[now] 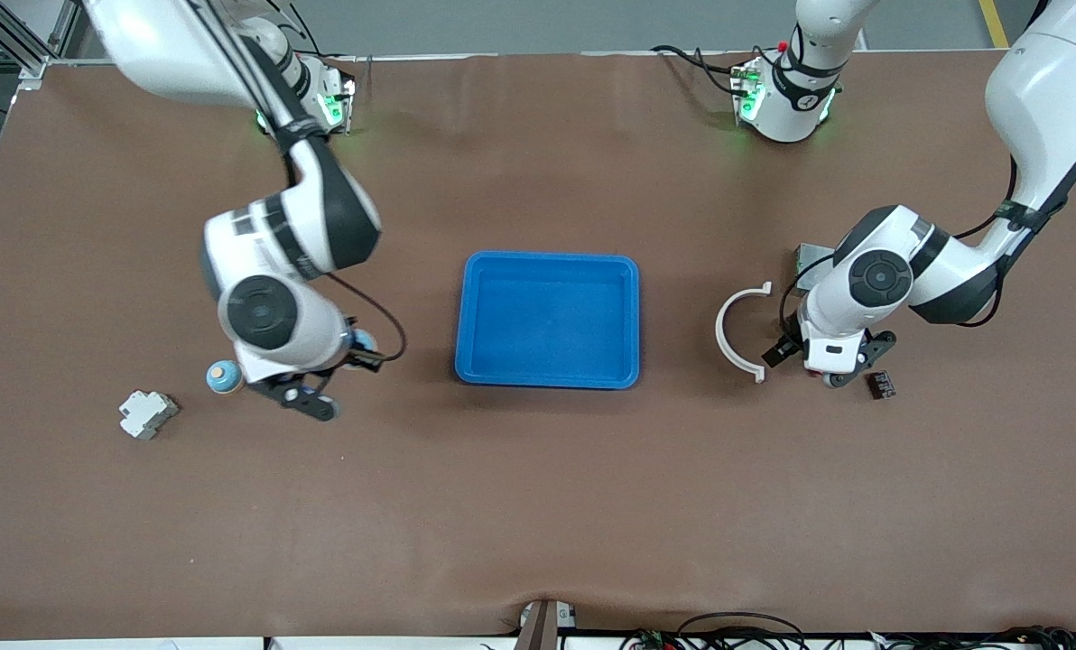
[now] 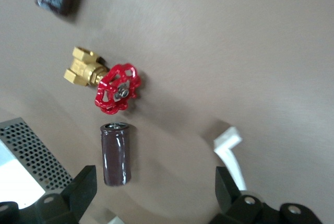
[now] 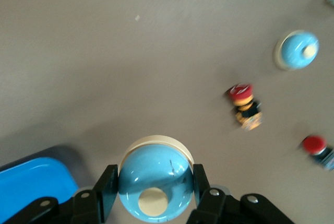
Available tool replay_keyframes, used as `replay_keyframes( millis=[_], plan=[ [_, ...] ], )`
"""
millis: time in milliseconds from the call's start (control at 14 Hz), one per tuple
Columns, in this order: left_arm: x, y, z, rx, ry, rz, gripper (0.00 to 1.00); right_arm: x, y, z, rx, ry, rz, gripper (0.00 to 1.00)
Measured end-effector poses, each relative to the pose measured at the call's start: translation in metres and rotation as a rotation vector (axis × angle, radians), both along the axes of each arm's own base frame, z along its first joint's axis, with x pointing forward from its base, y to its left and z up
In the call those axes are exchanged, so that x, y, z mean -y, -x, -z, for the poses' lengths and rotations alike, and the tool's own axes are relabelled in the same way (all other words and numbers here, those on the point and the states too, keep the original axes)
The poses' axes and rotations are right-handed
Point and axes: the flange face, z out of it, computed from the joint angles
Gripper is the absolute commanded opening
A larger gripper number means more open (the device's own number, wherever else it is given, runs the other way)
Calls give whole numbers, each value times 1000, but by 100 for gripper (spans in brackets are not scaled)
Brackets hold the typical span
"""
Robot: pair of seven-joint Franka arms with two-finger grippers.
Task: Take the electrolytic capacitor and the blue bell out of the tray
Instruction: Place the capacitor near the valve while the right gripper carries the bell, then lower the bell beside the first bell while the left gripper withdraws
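Note:
My right gripper (image 3: 155, 190) is shut on a light blue bell (image 3: 155, 179) with a cream button. In the front view this bell (image 1: 363, 341) shows beside the gripper (image 1: 360, 348), over the table toward the right arm's end from the blue tray (image 1: 547, 375). A dark brown capacitor (image 2: 116, 154) lies on the table. My left gripper (image 2: 155, 192) is open above the table, the capacitor close to one finger (image 2: 83, 186). In the front view the left gripper (image 1: 829, 361) is low beside a white half ring (image 1: 738, 332), and the arm hides the capacitor.
A second blue bell (image 1: 224, 376) (image 3: 297, 50) and a white part (image 1: 147, 413) lie toward the right arm's end. Two red-capped buttons (image 3: 245, 106) lie near that bell. A red-handled brass valve (image 2: 118, 89), a black chip (image 1: 881, 385) and a perforated metal piece (image 2: 31, 156) lie near the capacitor.

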Motion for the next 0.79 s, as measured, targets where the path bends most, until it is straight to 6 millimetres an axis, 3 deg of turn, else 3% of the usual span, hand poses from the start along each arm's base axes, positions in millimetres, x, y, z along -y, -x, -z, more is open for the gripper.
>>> replay_keyframes(
  millis=[214,357,643,786],
  plan=[
    [17,-13,-49,10,-3,30,100,63,-18,-2,-6,-30,-71,0],
    [16,-23,-84,22,3,71,100,108,-29,-3,6,-52,-118,0],
    [-12,-47,-146,11,-24,184,100,186,-46,-3,82,-85,-207,0],
    [-27,-57,-169,4,-31,238,100,219,-52,8,111,-93,-246,0]
  ],
)
